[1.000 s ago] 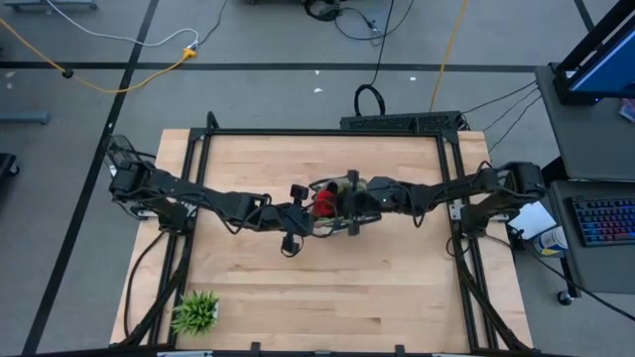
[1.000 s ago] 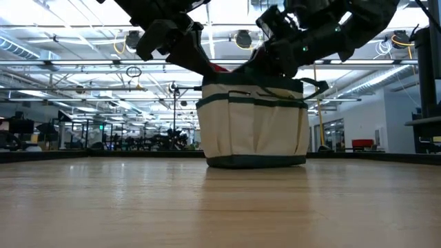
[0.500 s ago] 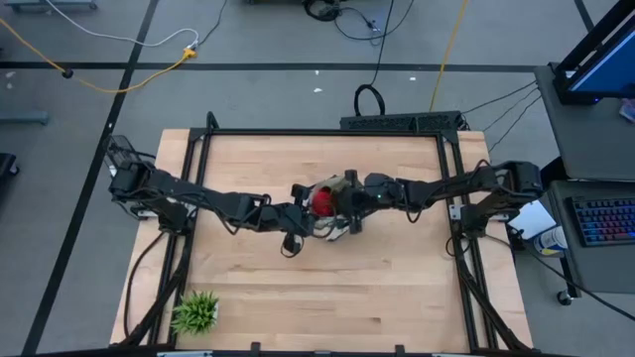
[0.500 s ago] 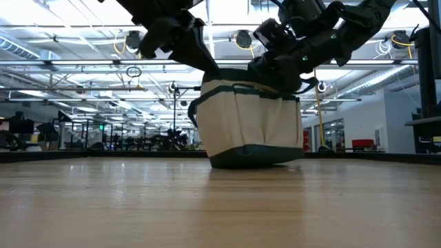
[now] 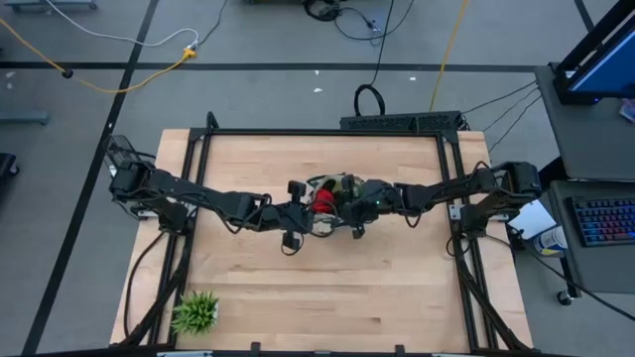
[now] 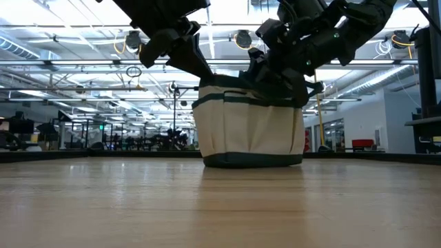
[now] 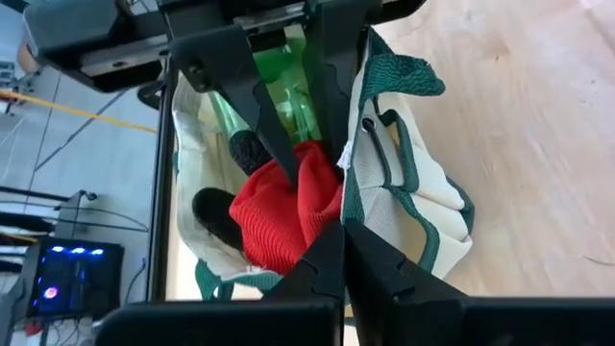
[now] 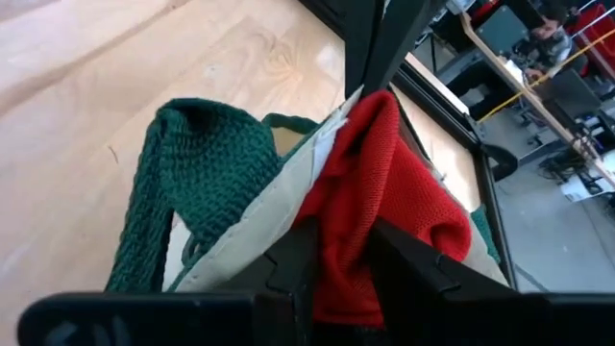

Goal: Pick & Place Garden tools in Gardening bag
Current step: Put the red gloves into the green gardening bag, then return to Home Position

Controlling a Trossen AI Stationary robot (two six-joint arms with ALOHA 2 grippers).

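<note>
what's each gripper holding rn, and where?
Right gripper: red glove fabric at the gardening bag rim. Left gripper: shut on that bag's rim.

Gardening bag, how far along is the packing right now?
Nearly done. The gardening bag already holds a green spray bottle, and no tools lie on the table. In hand: the right gripper holds a red glove at the rim; the shut left gripper grips the rim. Left: release it inside.
</note>
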